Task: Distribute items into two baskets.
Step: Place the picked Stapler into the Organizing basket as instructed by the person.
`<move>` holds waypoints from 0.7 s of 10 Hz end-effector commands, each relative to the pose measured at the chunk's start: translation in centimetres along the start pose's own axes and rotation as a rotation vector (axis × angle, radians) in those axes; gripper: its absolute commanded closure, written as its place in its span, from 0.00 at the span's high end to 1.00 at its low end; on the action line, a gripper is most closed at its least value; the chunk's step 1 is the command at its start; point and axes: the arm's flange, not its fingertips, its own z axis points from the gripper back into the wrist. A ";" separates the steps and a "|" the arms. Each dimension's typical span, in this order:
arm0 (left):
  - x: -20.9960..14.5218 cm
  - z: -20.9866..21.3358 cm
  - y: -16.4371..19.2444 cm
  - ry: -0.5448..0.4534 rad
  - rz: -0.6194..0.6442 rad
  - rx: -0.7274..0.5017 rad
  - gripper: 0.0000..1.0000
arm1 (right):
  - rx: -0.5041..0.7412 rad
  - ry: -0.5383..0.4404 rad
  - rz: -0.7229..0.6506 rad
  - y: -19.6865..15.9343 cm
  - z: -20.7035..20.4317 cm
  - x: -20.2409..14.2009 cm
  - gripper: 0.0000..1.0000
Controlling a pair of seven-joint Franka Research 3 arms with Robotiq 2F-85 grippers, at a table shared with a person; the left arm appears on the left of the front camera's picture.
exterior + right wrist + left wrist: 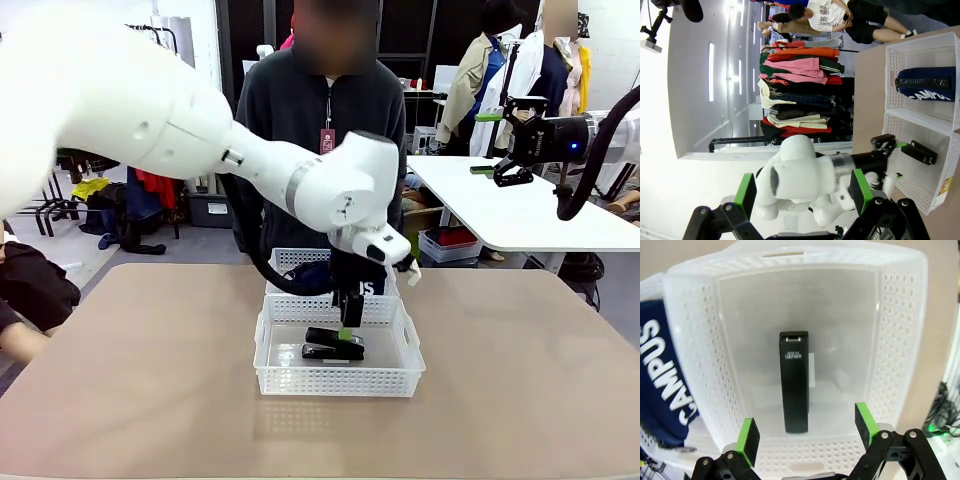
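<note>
Black stapler [334,346] flat in near basket [338,381]; navy pouch [318,279] in far basket [285,258]

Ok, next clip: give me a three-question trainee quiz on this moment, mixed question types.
1. True or false: the stapler lies in the near basket, on the robot's side.
2. What lies in the far basket? A) scissors B) navy pouch C) nothing
3. Fill in: the left gripper hangs above the stapler with its jaws ____.

Key
1. True. The left wrist view shows it flat on the basket floor, apart from the fingers.
2. B. White CAMPUS lettering shows on it.
3. Open. The right gripper is open too, raised off to the side.
</note>
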 end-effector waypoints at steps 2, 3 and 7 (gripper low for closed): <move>-4.8 3.1 -1.8 -0.125 0.246 -0.086 1.00 | 0.000 0.001 0.003 0.2 0.0 -0.2 1.00; -6.7 4.5 -1.8 -0.179 0.343 -0.121 1.00 | 0.000 0.001 0.003 0.2 0.0 -0.2 1.00; -13.2 8.9 -2.7 -0.335 0.636 -0.035 1.00 | 0.000 0.001 0.003 0.2 0.0 -0.2 1.00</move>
